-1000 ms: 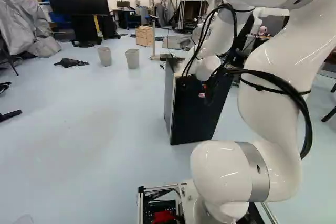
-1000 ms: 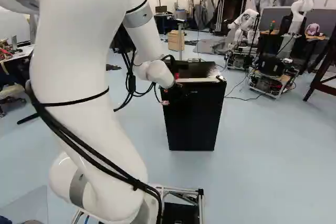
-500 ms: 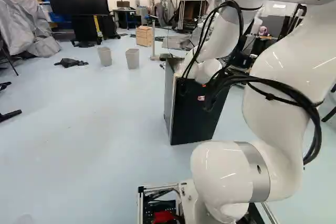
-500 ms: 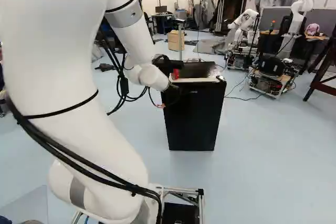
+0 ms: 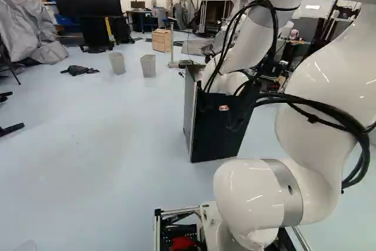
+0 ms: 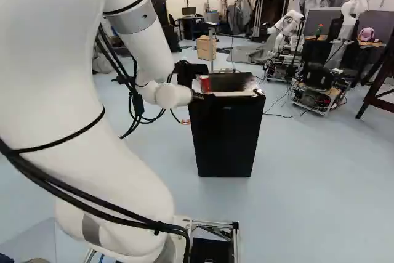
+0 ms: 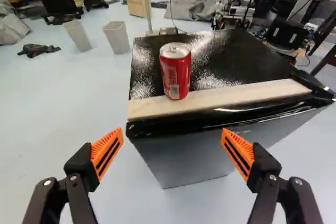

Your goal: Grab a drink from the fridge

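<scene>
Presently, can (image 7: 175, 72): upright on top of the fridge (image 7: 184, 161), at the wooden strip (image 7: 252, 94) along its near edge; not inside
Gripper (image 7: 172, 136): just short of the fridge's near edge; jaws wide apart, nothing held; I have it facing the can
Approach: mostly done, I judge; roughly lined up with the fridge-top drink
Grip and lift: both undone; I still need to ease forward over the fridge, close on the can, then carry it away

can (image 7: 176, 72) on fridge (image 6: 228, 140) | bins (image 5: 148, 66) left of fridge | cabinet (image 6: 206, 47) behind fridge
</scene>
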You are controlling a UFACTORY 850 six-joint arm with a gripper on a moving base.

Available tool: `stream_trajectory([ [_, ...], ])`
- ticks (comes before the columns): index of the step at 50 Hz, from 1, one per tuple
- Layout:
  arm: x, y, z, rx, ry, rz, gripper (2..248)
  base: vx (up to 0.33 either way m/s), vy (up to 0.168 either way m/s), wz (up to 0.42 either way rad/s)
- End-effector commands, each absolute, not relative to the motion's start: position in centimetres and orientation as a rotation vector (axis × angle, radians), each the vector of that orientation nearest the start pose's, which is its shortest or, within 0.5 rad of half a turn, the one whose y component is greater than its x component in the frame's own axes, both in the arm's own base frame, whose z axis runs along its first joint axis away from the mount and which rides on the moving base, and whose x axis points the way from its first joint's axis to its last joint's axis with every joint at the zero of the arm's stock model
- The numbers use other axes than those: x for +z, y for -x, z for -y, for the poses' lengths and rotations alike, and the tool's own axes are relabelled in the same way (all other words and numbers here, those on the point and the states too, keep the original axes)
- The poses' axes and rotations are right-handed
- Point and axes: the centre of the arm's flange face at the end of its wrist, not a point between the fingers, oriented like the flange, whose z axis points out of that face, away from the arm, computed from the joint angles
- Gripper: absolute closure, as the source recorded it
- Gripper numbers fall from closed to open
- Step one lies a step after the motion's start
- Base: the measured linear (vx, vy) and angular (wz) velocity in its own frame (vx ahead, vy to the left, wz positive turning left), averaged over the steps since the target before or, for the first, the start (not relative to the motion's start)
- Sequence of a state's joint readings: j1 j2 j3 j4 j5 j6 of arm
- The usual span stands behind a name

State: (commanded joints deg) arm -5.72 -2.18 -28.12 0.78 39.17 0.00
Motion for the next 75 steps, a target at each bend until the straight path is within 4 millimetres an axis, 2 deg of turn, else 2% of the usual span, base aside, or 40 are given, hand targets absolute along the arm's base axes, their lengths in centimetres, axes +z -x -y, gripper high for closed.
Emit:
stream_trajectory([
  [11,40.4,-42.7,4.3,-1.82,2.628,-0.134,3,0.0,0.0,0.0],
  [42,40.5,-48.8,5.7,-1.884,2.595,-0.15,3,0.0,0.0,0.0],
  [52,40.4,-49.2,5.8,-1.908,2.578,-0.149,3,0.0,0.0,0.0],
  [75,38.6,-49.8,5.8,-1.939,2.556,-0.148,3,0.0,0.0,0.0],
])
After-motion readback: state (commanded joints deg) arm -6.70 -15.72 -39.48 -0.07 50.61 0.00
